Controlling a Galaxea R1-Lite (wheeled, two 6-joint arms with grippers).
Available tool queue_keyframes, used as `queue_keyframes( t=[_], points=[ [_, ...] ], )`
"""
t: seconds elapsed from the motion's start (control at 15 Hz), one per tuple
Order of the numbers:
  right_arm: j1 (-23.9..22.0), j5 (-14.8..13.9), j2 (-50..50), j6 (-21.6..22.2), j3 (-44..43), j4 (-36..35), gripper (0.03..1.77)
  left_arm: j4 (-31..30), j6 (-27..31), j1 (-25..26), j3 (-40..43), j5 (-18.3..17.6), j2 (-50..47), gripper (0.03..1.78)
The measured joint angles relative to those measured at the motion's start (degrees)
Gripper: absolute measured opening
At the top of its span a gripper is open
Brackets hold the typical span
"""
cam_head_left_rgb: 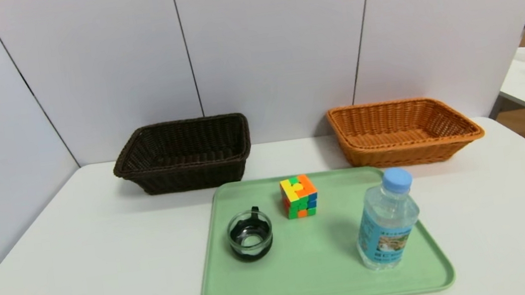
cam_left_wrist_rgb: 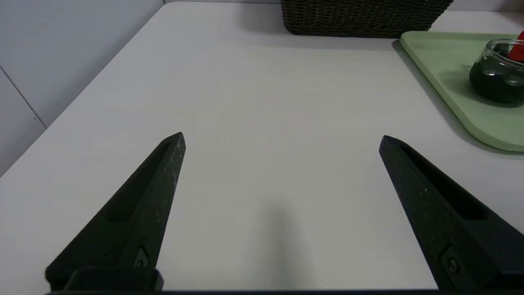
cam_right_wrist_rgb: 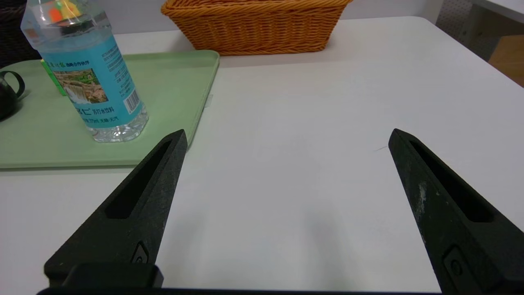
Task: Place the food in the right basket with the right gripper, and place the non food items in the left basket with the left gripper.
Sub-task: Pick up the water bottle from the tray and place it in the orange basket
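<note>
Head view: bottle [cam_head_left_rgb: 386, 227], cube [cam_head_left_rgb: 299, 196] and cup [cam_head_left_rgb: 250, 235] on tray [cam_head_left_rgb: 329, 279]; left gripper [cam_left_wrist_rgb: 282, 137] and right gripper [cam_right_wrist_rgb: 289, 130] spread wide over table [cam_head_left_rgb: 84, 289]

The left basket [cam_head_left_rgb: 193, 176] and the right basket [cam_head_left_rgb: 408, 153] are of rough, woven wicker-like strands. The tray [cam_head_left_rgb: 309, 282] between and nearer has the smooth look of plastic. At its right, the bottle [cam_head_left_rgb: 385, 225] is clear, glossy plastic; at its left, the cup [cam_head_left_rgb: 250, 236] is transparent and glossy. The table [cam_head_left_rgb: 83, 279] is smooth.

green tray [cam_head_left_rgb: 329, 279] | cup [cam_head_left_rgb: 250, 235], apparently glass | cube [cam_head_left_rgb: 299, 196] | bottle [cam_head_left_rgb: 387, 222]
</note>
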Motion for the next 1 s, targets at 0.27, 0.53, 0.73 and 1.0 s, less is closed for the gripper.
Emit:
queue_keyframes(
  t=[0.27,0.53,0.73,1.0],
  points=[
    [0.0,0.0,0.0,0.0,0.0,0.0,1.7,0.0,0.1,0.0,0.0,0.0,0.0,1.69],
    [0.0,0.0,0.0,-0.1,0.0,-0.1,1.7,-0.1,0.9,0.0,0.0,0.0,0.0,1.69],
    [0.0,0.0,0.0,-0.1,0.0,-0.1,1.7,-0.1,1.0,0.0,0.0,-0.1,0.0,1.69],
    [0.0,0.0,0.0,0.0,0.0,0.1,1.7,0.0,1.3,0.0,0.0,-0.2,0.0,1.69]
  ],
)
